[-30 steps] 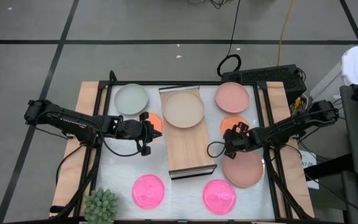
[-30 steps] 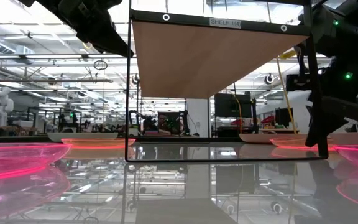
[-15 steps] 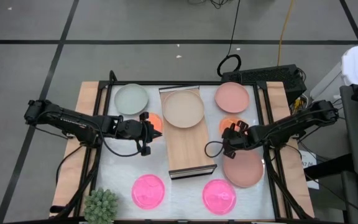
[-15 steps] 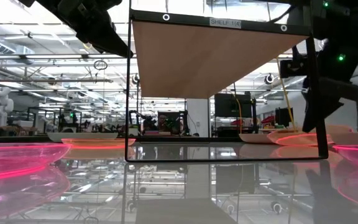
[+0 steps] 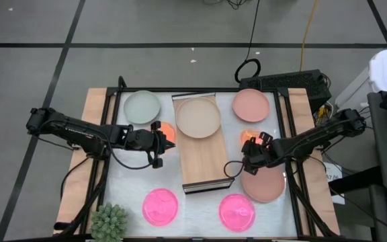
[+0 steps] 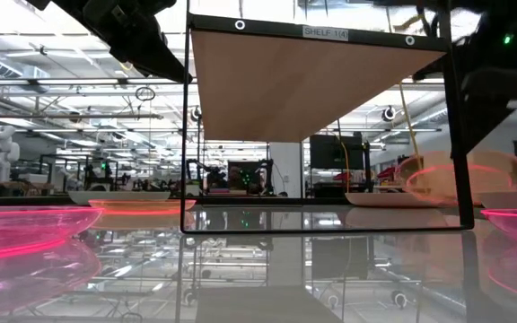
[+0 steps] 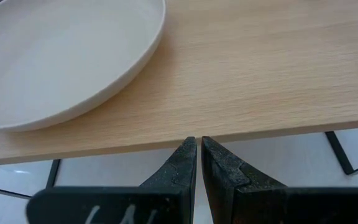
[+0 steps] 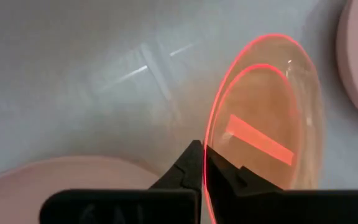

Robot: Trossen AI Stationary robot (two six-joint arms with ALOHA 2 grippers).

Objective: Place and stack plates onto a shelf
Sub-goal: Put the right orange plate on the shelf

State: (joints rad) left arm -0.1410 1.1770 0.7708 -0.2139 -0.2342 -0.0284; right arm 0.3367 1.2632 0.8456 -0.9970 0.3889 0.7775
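Note:
The light-wood shelf [image 5: 205,158] runs down the table's middle, with the beige plate [image 5: 197,117] on its far end. My right gripper [image 5: 250,146] is right of the shelf, shut on a small orange plate [image 5: 250,136], which shows tilted in the low view [image 6: 460,175]. My left gripper [image 5: 171,143] hovers shut at the shelf's left edge [image 7: 185,130], above the other orange plate [image 5: 167,130]. The green-grey plate [image 5: 142,106], two salmon plates [image 5: 250,105] [image 5: 265,183] and two hot pink plates [image 5: 160,206] [image 5: 237,212] lie flat on the table. My right gripper pinches the orange plate's near rim [image 8: 209,140] between its two fingers, coming from above and from the near side. The plate [image 8: 266,118] is tipped up, its held rim raised off the table. Whether its far rim touches the table, I cannot tell.
A spiky green plant [image 5: 109,220] stands at the near left corner. The shelf rests on thin black wire legs [image 6: 183,135] with open space beneath. The near salmon plate lies directly under my right arm. Bare shelf board extends from the beige plate toward the near end.
My right gripper has risen and drawn slightly toward the near edge, keeping its hold. The orange plate, flat on the table a second ago, has come up by its held rim and now stands tilted.

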